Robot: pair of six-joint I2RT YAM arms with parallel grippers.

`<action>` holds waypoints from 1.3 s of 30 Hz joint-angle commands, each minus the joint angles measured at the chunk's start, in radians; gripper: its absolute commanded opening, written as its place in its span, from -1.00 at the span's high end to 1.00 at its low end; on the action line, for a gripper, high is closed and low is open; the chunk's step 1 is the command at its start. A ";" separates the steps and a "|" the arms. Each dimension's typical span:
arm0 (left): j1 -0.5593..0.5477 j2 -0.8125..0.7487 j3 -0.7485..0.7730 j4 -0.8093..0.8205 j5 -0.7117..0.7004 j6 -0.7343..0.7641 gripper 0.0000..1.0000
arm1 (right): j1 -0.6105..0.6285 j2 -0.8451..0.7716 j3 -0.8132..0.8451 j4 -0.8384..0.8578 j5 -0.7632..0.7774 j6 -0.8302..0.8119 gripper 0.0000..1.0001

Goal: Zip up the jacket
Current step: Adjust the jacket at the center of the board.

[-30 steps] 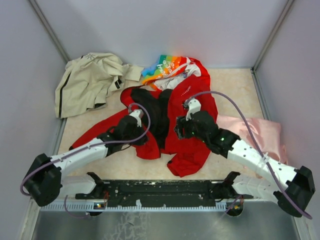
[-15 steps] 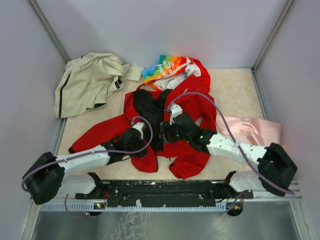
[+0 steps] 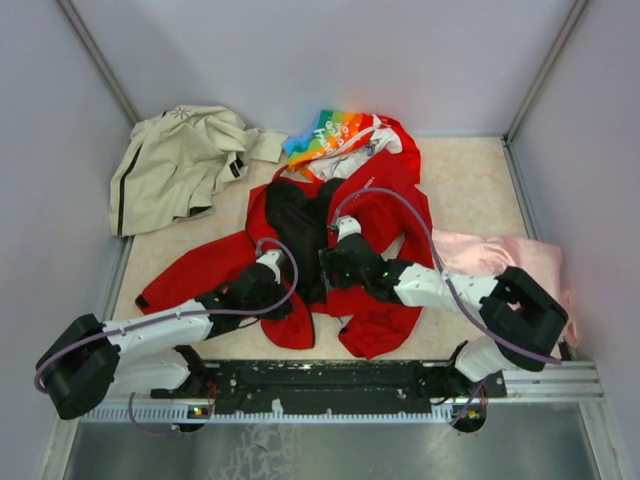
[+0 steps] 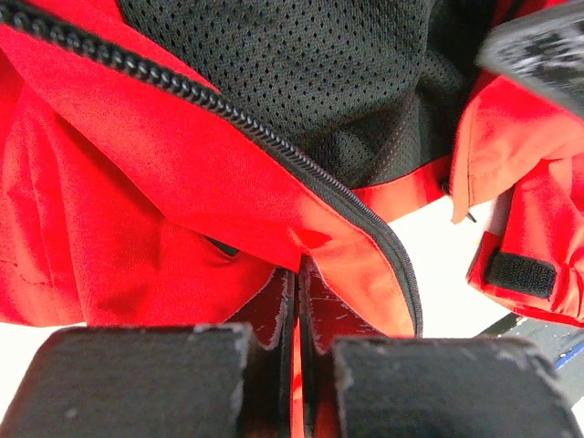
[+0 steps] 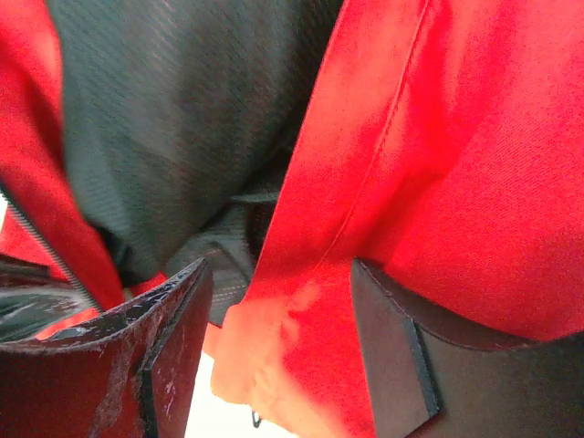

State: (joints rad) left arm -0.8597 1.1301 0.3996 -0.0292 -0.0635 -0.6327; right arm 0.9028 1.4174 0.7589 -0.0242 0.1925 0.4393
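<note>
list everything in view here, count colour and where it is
jacket: 1, bright red with black lining, middle of the table, unzipped
beige jacket: 1, beige with a black stripe, far left corner
printed garment: 1, rainbow and white, far side, at the red jacket's collar
pink cloth: 1, pale pink, right side
table: 1, light beige, under everything
left pincer: 1, black, shut on the jacket's left front edge
right pincer: 1, black, open, red front flap between its fingers

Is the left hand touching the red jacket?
Touching. The left wrist view shows the left hand shut on the red jacket's edge.
</note>
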 commanded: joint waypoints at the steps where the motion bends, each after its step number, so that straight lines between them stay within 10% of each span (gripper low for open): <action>1: -0.008 -0.003 -0.010 0.045 0.008 -0.017 0.96 | 0.012 0.084 0.007 0.034 0.042 0.025 -0.26; 13: -0.009 0.057 0.030 0.053 -0.015 -0.008 0.84 | 0.012 0.168 0.022 0.052 0.030 0.035 -0.20; 31: -0.009 -0.062 0.019 0.008 -0.026 -0.028 0.45 | 0.011 -0.019 -0.082 0.070 0.033 0.027 0.90; 39: -0.009 -0.162 0.015 -0.031 -0.027 -0.031 0.05 | 0.012 -0.132 -0.140 0.118 -0.024 0.008 1.00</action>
State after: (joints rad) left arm -0.8627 1.0210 0.4160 -0.0399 -0.0822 -0.6575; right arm 0.9062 1.3712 0.6403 0.0177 0.1841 0.4633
